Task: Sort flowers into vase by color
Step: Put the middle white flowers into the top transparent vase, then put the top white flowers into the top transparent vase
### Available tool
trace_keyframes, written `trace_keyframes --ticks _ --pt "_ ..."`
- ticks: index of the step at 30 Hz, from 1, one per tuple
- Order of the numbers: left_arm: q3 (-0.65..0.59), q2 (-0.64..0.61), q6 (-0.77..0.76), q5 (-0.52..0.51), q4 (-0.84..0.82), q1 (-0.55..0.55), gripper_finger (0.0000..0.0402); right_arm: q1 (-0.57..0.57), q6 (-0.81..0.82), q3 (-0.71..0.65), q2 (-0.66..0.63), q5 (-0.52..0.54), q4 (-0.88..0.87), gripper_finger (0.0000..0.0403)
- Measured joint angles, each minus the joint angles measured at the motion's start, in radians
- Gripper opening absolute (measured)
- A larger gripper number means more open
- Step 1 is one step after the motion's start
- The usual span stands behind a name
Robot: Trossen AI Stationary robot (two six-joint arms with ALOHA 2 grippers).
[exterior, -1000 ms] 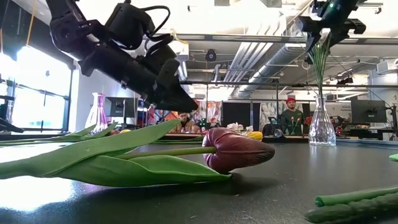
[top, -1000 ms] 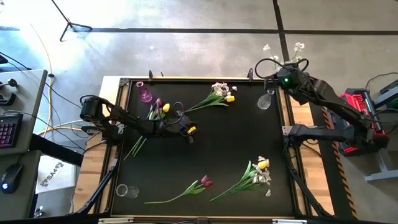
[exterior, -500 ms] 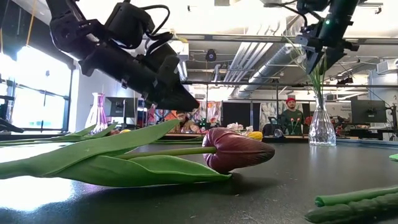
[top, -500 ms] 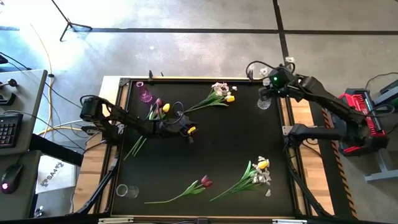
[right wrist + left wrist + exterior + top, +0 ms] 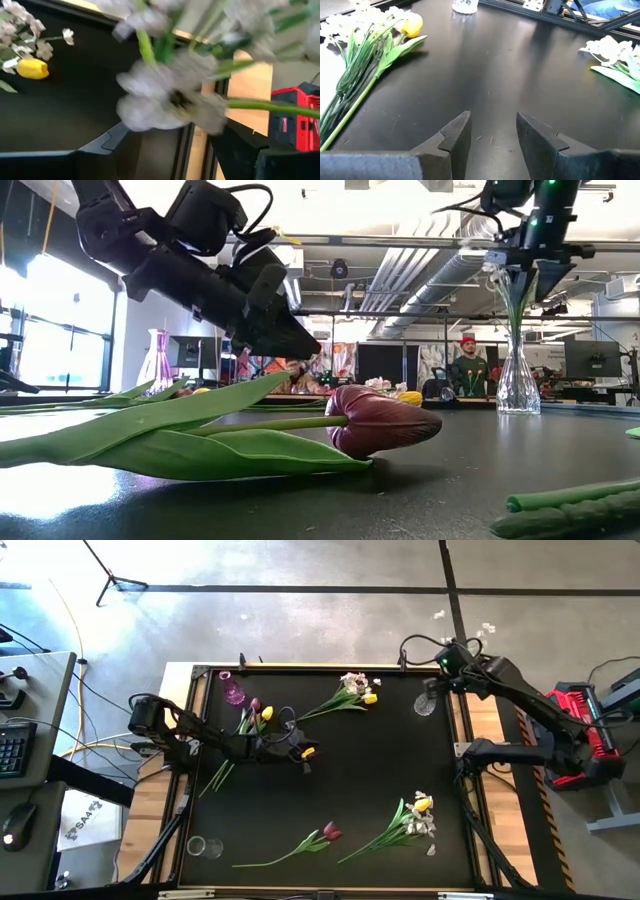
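- Right hand (image 5: 527, 278): at the desk's (image 5: 340, 770) 1 o'clock corner, directly above clear vase (image 5: 427, 700); jaws wide apart, nothing clamped, pale blossom spray (image 5: 170, 102) loose between them.
- Pale blossom spray: stems standing in that vase in the low view, heads spreading above the hand toward 1 o'clock.
- Step in hand, as judged: letting go of the spray and getting clear.
- Method advised: lift straight up with jaws kept wide; no sideways drag.
- Risk: blossoms likely to snag on the jaws, and light stems could be pulled back out or tip the narrow-necked glass.
- Check before leaving: every stem inside the neck, vase upright.
- Left hand (image 5: 492, 117): toward 9 o'clock from desk centre, low over bare desk, jaws parted, empty; waiting.
- Stock not yet sorted:
  - mixed bunch with yellow tulip (image 5: 369, 698) at 12 o'clock
  - dark red tulip (image 5: 330, 833) lying at 6 o'clock
  - second mixed bunch (image 5: 415, 815) at 5 o'clock
  - tulip pair (image 5: 258, 712) at 10 o'clock beside the left arm
- Other vessels: pink vase (image 5: 233, 691) at 11 o'clock, small clear glass (image 5: 203, 846) at 7 o'clock.
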Motion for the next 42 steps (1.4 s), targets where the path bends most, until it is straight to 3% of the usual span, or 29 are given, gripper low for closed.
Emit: trace_keyframes --ticks 4,10,20,29,38,42 --pt "0.000 0.000 0.001 -0.003 0.000 0.000 0.0142 0.000 0.014 0.000 -0.001 -0.015 -0.041 0.0212" --pt "0.000 0.000 0.001 0.000 -0.004 -0.003 0.0142 0.014 0.052 -0.001 0.000 -0.120 -0.139 0.0212" --pt "0.000 0.000 0.026 0.009 -0.034 -0.003 0.0142 0.221 0.199 -0.112 -0.001 -0.121 -0.102 0.0212" --pt "0.000 0.000 0.031 0.188 -0.034 -0.003 0.0142 0.477 0.315 -0.287 -0.001 -0.176 0.203 0.0212" --pt "0.000 0.000 0.028 0.176 -0.051 -0.006 0.0142 0.688 0.432 -0.465 -0.001 -0.184 0.568 0.0212" --pt "0.000 0.000 0.028 0.148 -0.040 -0.006 0.0142 0.753 0.478 -0.555 0.001 -0.068 0.749 0.0212"
